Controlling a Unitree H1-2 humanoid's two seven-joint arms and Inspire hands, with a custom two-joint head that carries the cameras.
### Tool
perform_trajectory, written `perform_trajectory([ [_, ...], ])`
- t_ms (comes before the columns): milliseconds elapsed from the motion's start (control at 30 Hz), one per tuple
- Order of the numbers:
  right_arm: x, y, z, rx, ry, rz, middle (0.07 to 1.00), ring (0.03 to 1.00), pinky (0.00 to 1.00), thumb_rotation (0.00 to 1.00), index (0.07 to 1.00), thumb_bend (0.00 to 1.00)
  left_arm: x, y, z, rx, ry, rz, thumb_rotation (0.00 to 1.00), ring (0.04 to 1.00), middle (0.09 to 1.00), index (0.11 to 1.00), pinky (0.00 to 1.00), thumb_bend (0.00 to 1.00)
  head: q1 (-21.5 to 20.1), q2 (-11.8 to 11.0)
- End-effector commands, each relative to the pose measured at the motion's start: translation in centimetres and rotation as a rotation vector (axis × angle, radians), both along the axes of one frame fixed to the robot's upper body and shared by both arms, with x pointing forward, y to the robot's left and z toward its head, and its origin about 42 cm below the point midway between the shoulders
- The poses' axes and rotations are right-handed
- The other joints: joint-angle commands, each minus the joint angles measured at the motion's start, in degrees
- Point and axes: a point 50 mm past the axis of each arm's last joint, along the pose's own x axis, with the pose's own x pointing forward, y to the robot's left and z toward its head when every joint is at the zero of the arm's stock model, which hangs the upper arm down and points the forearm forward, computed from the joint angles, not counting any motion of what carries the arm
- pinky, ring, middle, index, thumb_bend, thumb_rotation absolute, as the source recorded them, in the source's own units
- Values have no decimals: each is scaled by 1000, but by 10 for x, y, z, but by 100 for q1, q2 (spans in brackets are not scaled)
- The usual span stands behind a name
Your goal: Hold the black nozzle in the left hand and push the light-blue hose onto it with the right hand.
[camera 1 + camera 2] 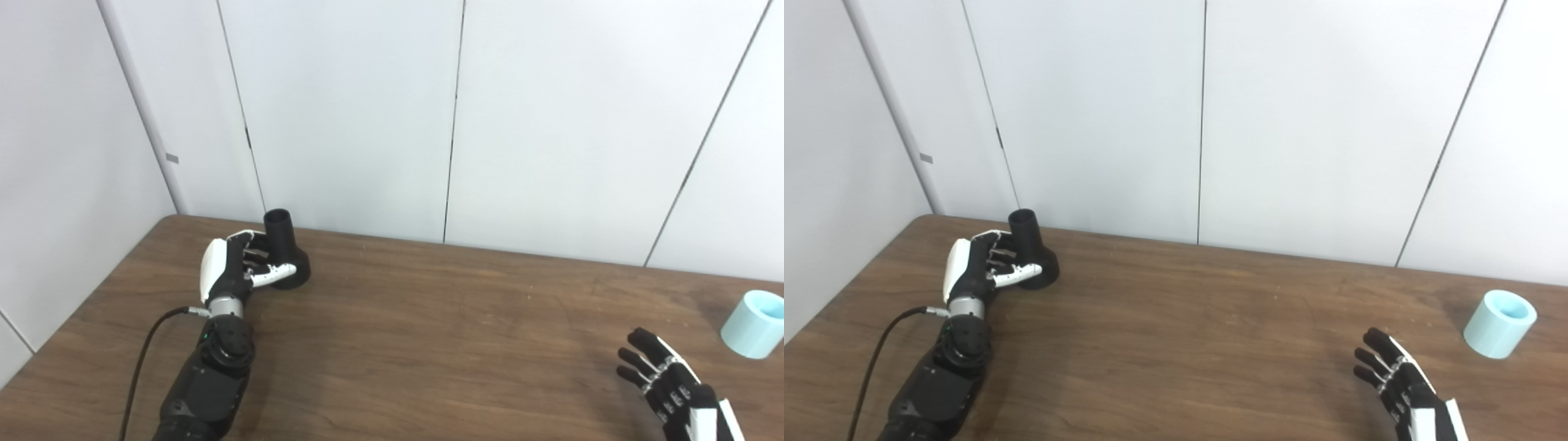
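Left eye view
Right robot hand: nearest, near the counter's front right corner, fingers spread, empty.
Hose: short light-blue piece by the right edge, just beyond that hand.
Left robot hand: fingers wrapped around the black nozzle near the back left corner.

Right eye view
Nozzle: wide base on the counter, neck up.
Advice: reach slightly right, grip the hose around its wall, keep its bore clear.

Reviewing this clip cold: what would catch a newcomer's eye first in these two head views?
Probably the left hand at the table's far left, wrapped around the black nozzle, which stands on its wide base with its open neck up. Next, the light-blue hose, a short tube standing upright near the right edge of the wooden table. The right hand hovers open short of it, not touching.
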Motion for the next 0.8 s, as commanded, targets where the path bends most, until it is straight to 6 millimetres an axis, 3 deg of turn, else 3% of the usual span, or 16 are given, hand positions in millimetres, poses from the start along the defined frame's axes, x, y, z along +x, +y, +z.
perform_trajectory([
  [0, -4, 2, -1, 17, 1, -13, 872, 834, 779, 1000, 841, 555, 2, 2, 6, 46, 14, -21, 69, 514, 604, 483, 402, 515, 2, 11],
  [767, -5, 4, 3, 18, -4, -11, 869, 825, 770, 1000, 838, 569, -8, -31, -9, 52, 86, -143, 69, 504, 591, 484, 427, 515, -65, 79],
])
